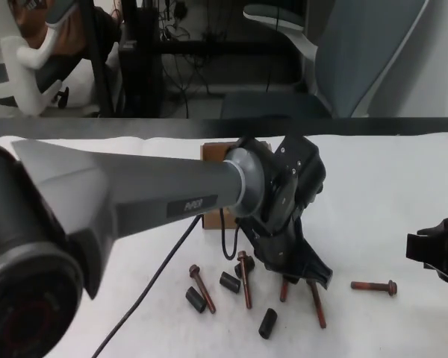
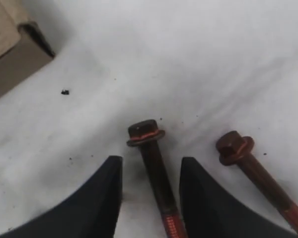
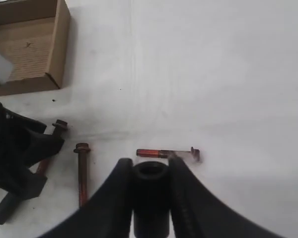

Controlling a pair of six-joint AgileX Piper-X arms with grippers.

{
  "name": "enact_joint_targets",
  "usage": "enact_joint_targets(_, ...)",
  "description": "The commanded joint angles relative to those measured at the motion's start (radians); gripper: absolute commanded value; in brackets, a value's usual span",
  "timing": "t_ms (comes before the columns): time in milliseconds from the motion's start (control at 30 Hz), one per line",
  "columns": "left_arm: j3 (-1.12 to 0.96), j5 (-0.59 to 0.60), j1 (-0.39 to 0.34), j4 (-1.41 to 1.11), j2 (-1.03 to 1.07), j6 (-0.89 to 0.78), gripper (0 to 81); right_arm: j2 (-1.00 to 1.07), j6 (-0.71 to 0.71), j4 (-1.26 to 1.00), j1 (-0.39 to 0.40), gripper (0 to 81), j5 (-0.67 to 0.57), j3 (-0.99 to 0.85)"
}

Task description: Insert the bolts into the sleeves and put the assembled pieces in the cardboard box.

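Rust-brown bolt [image 2: 156, 188] between the jaws of the black left gripper [image 2: 151, 161], a second bolt [image 2: 260, 176] of like colour just beside. Black right gripper [image 3: 150, 163] clasps a black sleeve [image 3: 150, 198]; beyond it, a tan box [image 3: 58, 44] on a white, dark-flecked bench [image 2: 198, 64].

Left gripper [image 2: 151, 159]: low over the table [image 1: 388, 179], one finger on either side of a lying bolt [image 2: 156, 178], with a gap on both sides.
Second bolt [image 2: 253, 168]: just beside that one, outside the fingers.
Box [image 1: 213, 151]: at the back of the table, behind the left gripper.
Right gripper [image 3: 150, 163]: far right of the table, clamped around a sleeve [image 3: 150, 203].
Lone bolt [image 1: 374, 286]: on the table between the two grippers.
Loose sleeves [image 1: 195, 299]: left of and in front of the left gripper, among two more bolts [image 1: 202, 287].
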Motion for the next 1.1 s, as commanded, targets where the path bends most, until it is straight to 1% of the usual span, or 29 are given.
enact_joint_targets(0, -0.027, -0.019, 0.000, 0.011, 0.019, 0.003, 36.7, -0.011, -0.013, -0.004, -0.004, 0.6, -0.033, -0.006)
enact_joint_targets(33, -0.032, -0.019, 0.000, 0.011, 0.031, 0.003, 35.4, -0.011, -0.013, -0.004, -0.004, 0.6, -0.048, -0.006)
enact_joint_targets(100, -0.054, -0.019, 0.000, 0.014, 0.058, 0.003, 24.4, -0.011, -0.013, -0.004, -0.004, 0.6, -0.051, -0.006)
enact_joint_targets(133, -0.067, -0.019, 0.000, 0.017, 0.074, 0.003, 13.3, -0.011, -0.013, -0.004, -0.004, 0.6, -0.051, -0.006)
enact_joint_targets(167, -0.079, -0.015, 0.000, 0.028, 0.085, 0.003, 0.1, -0.011, -0.013, -0.004, -0.004, 0.6, -0.051, -0.006)
enact_joint_targets(233, -0.104, -0.012, 0.000, 0.058, 0.104, 0.003, 1.8, -0.011, -0.020, -0.004, -0.004, 0.6, -0.052, -0.006)
enact_joint_targets(300, -0.107, -0.019, 0.000, 0.064, 0.099, 0.003, 1.8, -0.011, -0.036, -0.004, -0.004, 0.6, -0.052, -0.004)
enact_joint_targets(400, -0.107, -0.019, 0.003, 0.063, 0.055, 0.003, 1.8, -0.016, -0.098, -0.009, -0.002, 0.6, -0.052, 0.012)
enact_joint_targets(467, -0.096, -0.019, 0.012, 0.057, 0.003, 0.003, 1.8, -0.036, -0.106, -0.028, 0.005, 0.6, -0.054, 0.046)
enact_joint_targets(600, 0.023, -0.012, 0.021, -0.066, -0.153, 0.005, 1.8, -0.133, -0.113, -0.137, 0.045, 0.6, -0.127, 0.147)
enact_joint_targets(667, 0.122, -0.012, 0.031, -0.164, -0.248, 0.005, 1.8, -0.199, -0.116, -0.189, 0.090, 0.6, -0.127, 0.193)
enact_joint_targets(767, 0.311, -0.006, 0.050, -0.352, -0.410, 0.003, 1.8, -0.272, -0.119, -0.308, 0.167, 0.6, -0.127, 0.254)
enact_joint_targets(800, 0.429, 0.016, 0.060, -0.468, -0.505, -0.008, 1.8, -0.287, -0.126, -0.361, 0.196, 0.6, -0.127, 0.272)
enact_joint_targets(933, 0.722, 0.113, 0.069, -0.850, -0.715, -0.030, 1.8, -0.293, -0.192, -0.588, 0.323, 0.6, -0.127, 0.352)
enact_joint_targets(1000, 0.877, 0.172, 0.062, -1.143, -0.807, -0.033, 1.8, -0.272, -0.202, -0.688, 0.391, 0.6, -0.113, 0.394)
enact_joint_targets(1067, 0.999, 0.181, 0.054, -1.436, -0.861, -0.033, 1.8, -0.243, -0.205, -0.762, 0.447, 0.6, -0.074, 0.422)
